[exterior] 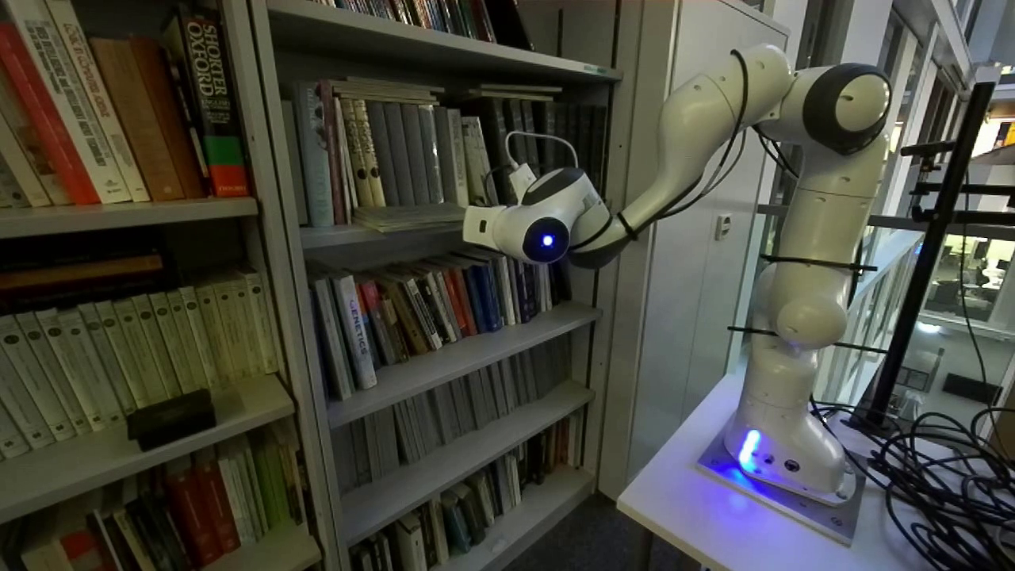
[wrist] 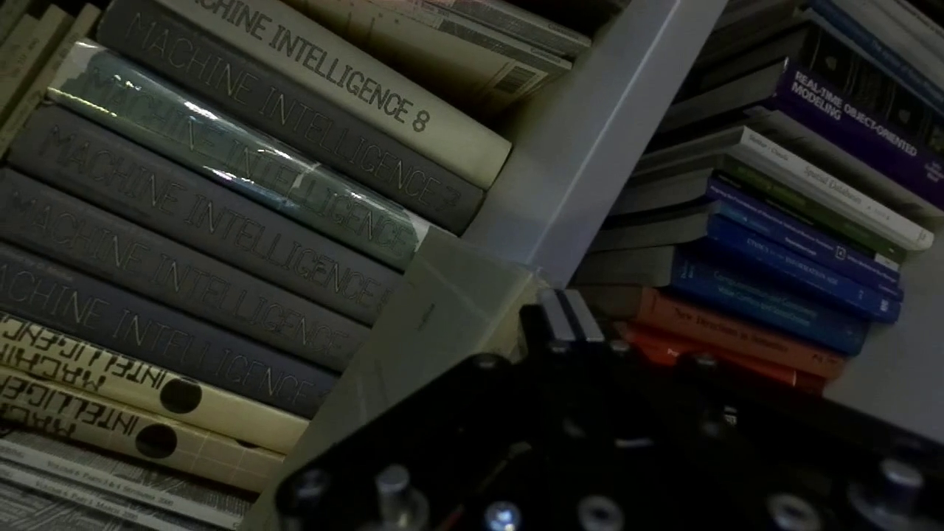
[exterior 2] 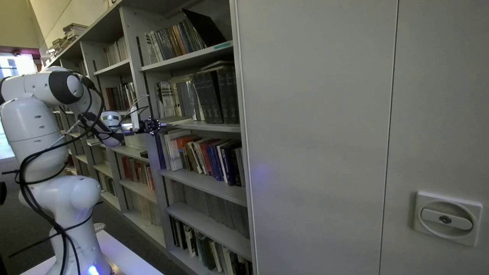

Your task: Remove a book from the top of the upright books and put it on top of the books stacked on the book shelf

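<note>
Left of centre in an exterior view, flat books lie atop upright books; below, stacked books lie level on the book shelf, long axis left to right along its edge. Right of centre in the wrist view, the jaws stand pressed together near them.

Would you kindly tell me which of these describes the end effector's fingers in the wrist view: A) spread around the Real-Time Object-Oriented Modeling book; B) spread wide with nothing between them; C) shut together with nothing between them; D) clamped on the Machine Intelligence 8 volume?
C: in the wrist view the end effector's fingertips sit right side by side, with only a thin dark seam and no book between them.
</note>
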`<state>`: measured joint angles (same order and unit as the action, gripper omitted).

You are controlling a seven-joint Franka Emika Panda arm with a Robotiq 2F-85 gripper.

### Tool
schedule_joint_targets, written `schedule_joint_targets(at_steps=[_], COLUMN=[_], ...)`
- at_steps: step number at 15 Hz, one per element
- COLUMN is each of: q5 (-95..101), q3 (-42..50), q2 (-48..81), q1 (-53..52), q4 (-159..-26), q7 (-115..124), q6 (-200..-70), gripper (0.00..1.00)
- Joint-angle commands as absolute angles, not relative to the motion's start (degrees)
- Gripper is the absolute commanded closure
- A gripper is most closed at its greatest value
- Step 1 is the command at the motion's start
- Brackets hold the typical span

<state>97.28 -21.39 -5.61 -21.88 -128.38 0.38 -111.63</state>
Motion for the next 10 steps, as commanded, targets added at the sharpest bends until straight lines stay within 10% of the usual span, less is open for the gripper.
schedule_joint_targets(at_steps=[1, 10], q5=[99.2, 101.1], q3=[-21.5, -21.4], q2=[-4.8, -1.3], q1=[-21.7, -21.6], q4=[-125.5, -119.1], q7=[-3.0, -6.5], q6=[-111.0, -112.1], gripper=[1.0, 1.0])
